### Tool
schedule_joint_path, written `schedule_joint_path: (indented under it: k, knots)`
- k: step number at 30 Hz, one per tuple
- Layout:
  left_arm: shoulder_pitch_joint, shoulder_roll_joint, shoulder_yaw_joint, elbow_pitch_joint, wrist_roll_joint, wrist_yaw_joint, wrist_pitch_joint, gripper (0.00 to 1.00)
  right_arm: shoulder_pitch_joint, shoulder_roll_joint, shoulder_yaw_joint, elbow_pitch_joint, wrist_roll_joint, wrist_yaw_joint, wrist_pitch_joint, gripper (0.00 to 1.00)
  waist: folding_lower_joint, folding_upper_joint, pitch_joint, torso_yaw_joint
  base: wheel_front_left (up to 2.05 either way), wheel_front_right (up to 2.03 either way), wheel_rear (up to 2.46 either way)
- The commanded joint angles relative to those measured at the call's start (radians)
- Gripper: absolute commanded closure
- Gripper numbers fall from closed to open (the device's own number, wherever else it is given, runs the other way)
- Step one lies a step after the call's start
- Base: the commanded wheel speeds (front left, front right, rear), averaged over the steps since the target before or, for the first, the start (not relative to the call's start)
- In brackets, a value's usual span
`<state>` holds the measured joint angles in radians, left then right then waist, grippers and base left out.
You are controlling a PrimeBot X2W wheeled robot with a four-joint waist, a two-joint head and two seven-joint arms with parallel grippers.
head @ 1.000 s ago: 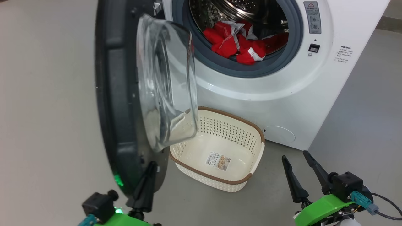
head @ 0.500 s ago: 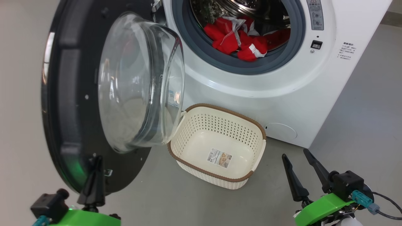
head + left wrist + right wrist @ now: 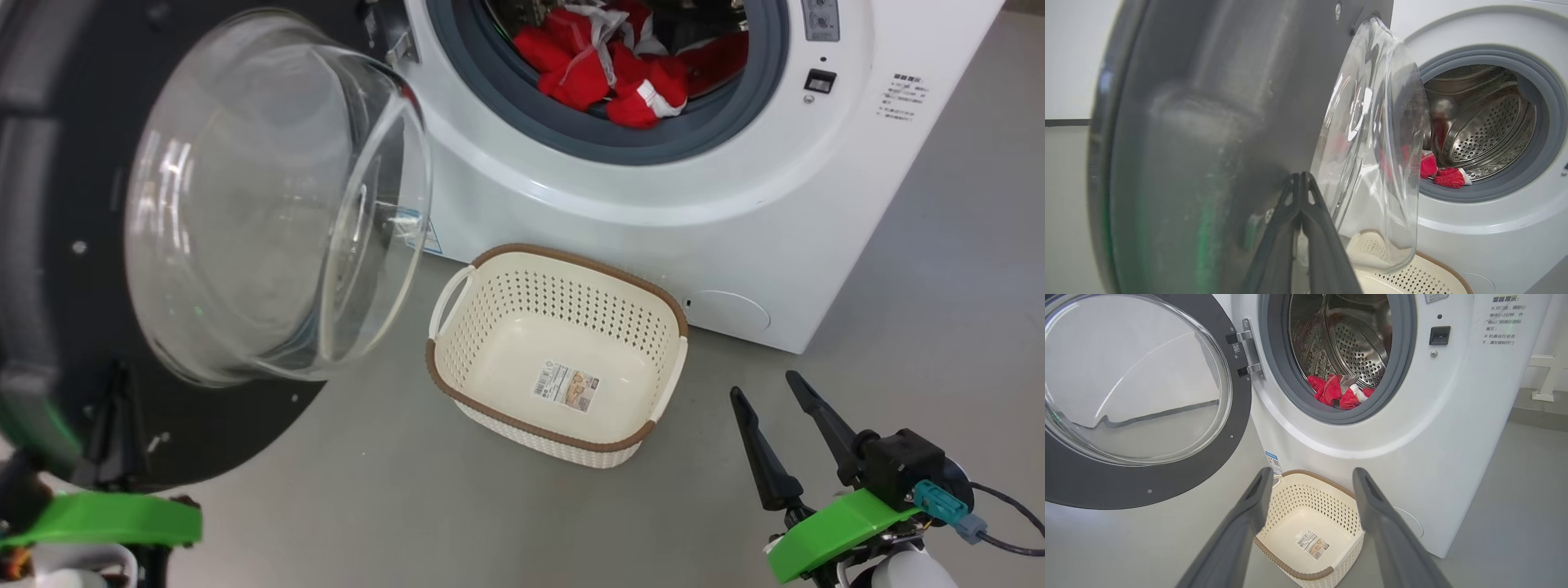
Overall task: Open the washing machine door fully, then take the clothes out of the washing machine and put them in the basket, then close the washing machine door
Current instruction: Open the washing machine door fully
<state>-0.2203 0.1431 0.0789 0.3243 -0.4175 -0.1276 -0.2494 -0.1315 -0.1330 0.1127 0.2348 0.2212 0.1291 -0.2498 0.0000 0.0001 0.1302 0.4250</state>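
L wrist view, bottom centre: left gripper point(image 3: 1300, 176) fingers pressed together, nothing between them. Tips sit right at the dark inner face of the washing machine door point(image 3: 1208, 122); touching or not, can't tell. R wrist view, low: right gripper point(image 3: 1312, 473) spread wide, empty, w/ the basket point(image 3: 1310, 498) beyond on the floor and the door hinge point(image 3: 1249, 347) upper left. Head view, top: the clothes point(image 3: 588, 73) at the drum mouth of the washing machine point(image 3: 653, 237). Grey floor point(image 3: 367, 506); white wall point(image 3: 1069, 61) upper left, L wrist view.
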Motion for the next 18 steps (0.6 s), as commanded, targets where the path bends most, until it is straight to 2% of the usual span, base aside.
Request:
schedule_joint_path:
  k: [1,18]
  knots:
    - [-0.047,0.053,0.057,-0.013,0.007,0.004,-0.012,1.0,-0.027,-0.005,0.022,-0.024,-0.012,0.002,-0.012,0.0,0.0,-0.0001,0.008,-0.007,0.0,0.0,0.0]
    - [-0.196,0.114,0.275,0.165,0.073,-0.001,-0.012,1.0,-0.057,-0.017,0.027,-0.033,-0.027,0.002,-0.012,0.0,0.0,-0.0001,0.076,-0.046,0.0,0.0,0.0]
